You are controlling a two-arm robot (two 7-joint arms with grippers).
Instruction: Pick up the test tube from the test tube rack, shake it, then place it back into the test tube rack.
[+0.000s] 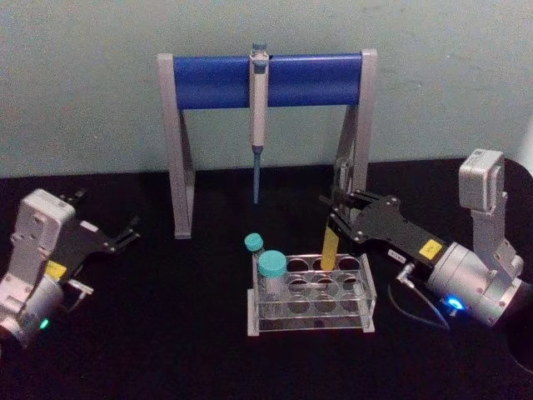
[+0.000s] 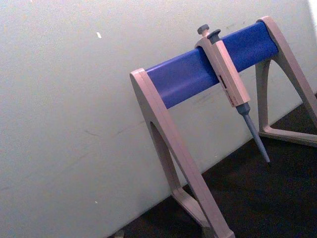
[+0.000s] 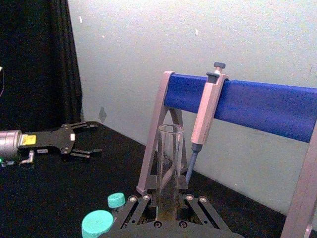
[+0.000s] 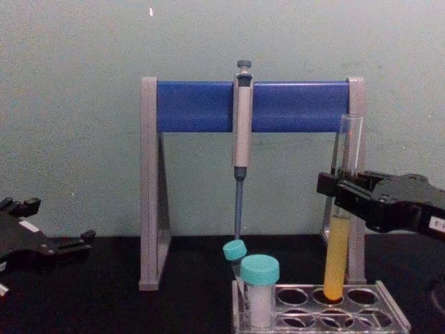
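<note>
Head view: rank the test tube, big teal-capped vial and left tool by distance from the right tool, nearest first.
1. test tube: gripped in the right tool, over the back row of the test tube rack.
2. big teal-capped vial: at the rack's left end, front row.
3. left tool: across the table on the robot's left, open.

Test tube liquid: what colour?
Yellow-orange, in the lower part of the test tube, held by the right gripper. Chest view shows it best.
</note>
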